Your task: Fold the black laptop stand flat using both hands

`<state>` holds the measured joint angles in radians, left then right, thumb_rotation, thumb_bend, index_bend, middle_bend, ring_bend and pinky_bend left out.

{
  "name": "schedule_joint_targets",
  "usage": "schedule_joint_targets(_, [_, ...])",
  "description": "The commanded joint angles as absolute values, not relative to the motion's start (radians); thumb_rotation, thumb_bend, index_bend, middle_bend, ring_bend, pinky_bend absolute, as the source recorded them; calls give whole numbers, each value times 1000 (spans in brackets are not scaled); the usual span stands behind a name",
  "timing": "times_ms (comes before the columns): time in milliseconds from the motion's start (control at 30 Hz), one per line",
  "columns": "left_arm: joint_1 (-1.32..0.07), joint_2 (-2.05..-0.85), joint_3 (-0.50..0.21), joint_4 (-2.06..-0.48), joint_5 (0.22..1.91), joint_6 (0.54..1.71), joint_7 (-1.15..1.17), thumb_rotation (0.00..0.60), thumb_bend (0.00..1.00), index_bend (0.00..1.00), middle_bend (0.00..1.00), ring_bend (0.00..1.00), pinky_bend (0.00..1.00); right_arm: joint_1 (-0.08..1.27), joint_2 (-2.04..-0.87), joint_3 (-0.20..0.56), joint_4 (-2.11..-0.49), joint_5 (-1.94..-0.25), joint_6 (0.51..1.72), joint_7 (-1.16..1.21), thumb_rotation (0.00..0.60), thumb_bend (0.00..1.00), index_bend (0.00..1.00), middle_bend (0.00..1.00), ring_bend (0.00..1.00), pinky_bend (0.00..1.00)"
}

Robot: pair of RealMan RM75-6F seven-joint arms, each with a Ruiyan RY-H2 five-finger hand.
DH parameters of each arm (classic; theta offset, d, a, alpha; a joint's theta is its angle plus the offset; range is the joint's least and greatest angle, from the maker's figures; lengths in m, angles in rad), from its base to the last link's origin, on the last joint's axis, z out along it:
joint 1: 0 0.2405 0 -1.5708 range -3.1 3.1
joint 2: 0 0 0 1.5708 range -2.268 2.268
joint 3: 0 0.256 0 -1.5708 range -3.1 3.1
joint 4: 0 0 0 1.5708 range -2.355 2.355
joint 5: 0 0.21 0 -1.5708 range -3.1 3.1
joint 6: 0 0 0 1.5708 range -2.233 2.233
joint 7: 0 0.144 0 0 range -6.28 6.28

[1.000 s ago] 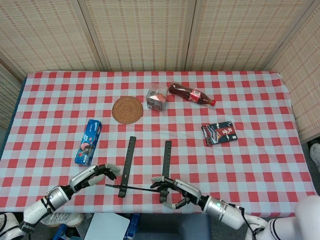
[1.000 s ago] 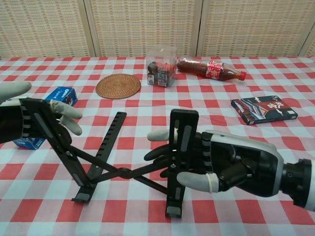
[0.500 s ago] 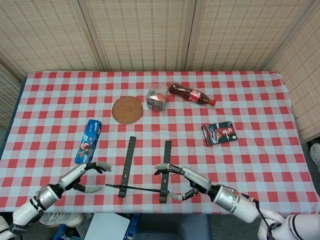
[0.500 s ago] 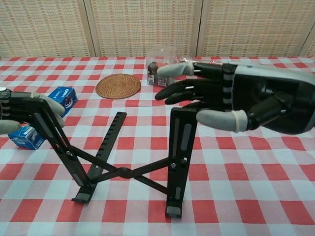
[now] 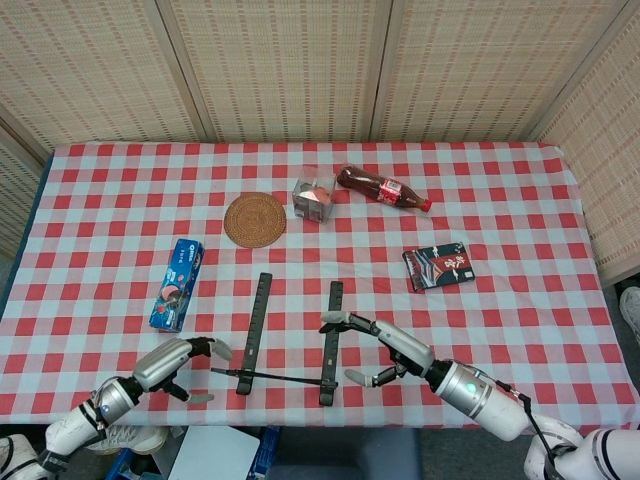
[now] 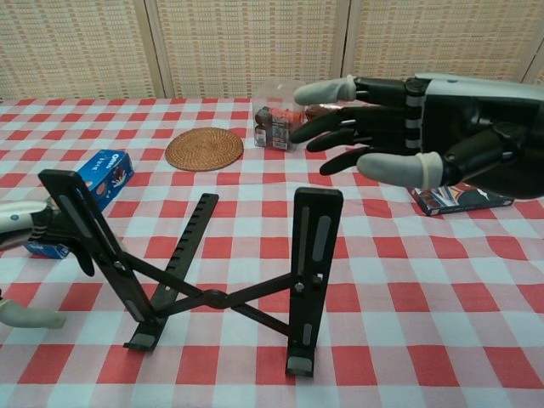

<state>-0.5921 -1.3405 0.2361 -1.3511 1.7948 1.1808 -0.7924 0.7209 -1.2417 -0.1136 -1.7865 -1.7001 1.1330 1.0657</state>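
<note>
Right hand: the right hand (image 6: 425,136) hung above and just right of the stand's right upright, fingers spread and pointing left, palm empty (released, touching nothing).
Left hand: the left hand (image 5: 178,362) sat low at the near-left table edge, fingers apart and slightly curled, holding nothing; in the chest view its fingers (image 6: 34,319) and part of the back of the hand showed, the fingers reaching behind the left upright.
Stand: the black metal laptop stand (image 6: 212,272) stood unfolded near the front edge of the red-and-white checked tablecloth (image 5: 500,300), both arms raised, cross-struts meeting low between them.
Change: a second earlier both hands were closed around the uprights; since then both had let go, the right rising well clear, the left drawing back outward. The stand had not moved (still open).
Room: bare cloth lay right of the stand and behind it; the blue snack box (image 5: 177,283) lay near its left side; the round woven coaster (image 5: 254,219), clear plastic box (image 5: 313,198), red-labelled cola bottle (image 5: 384,188) and dark red-printed packet (image 5: 439,266) lay well apart, farther back.
</note>
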Motion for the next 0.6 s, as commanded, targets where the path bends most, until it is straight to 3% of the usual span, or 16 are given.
schedule_joint_targets(33, [-581, -1378, 219, -1331, 1778, 1171, -736, 600, 203, 371, 261, 241, 309, 718, -1245, -113, -1780, -1700, 1129, 1073, 600, 316, 123, 207, 127, 143])
schedule_joint_targets(600, [-582, -1448, 174, -1314, 1728, 1146, -686, 600, 319, 458, 261, 241, 307, 700, -1258, -107, -1745, -1698, 1121, 1104, 600, 304, 123, 206, 127, 143])
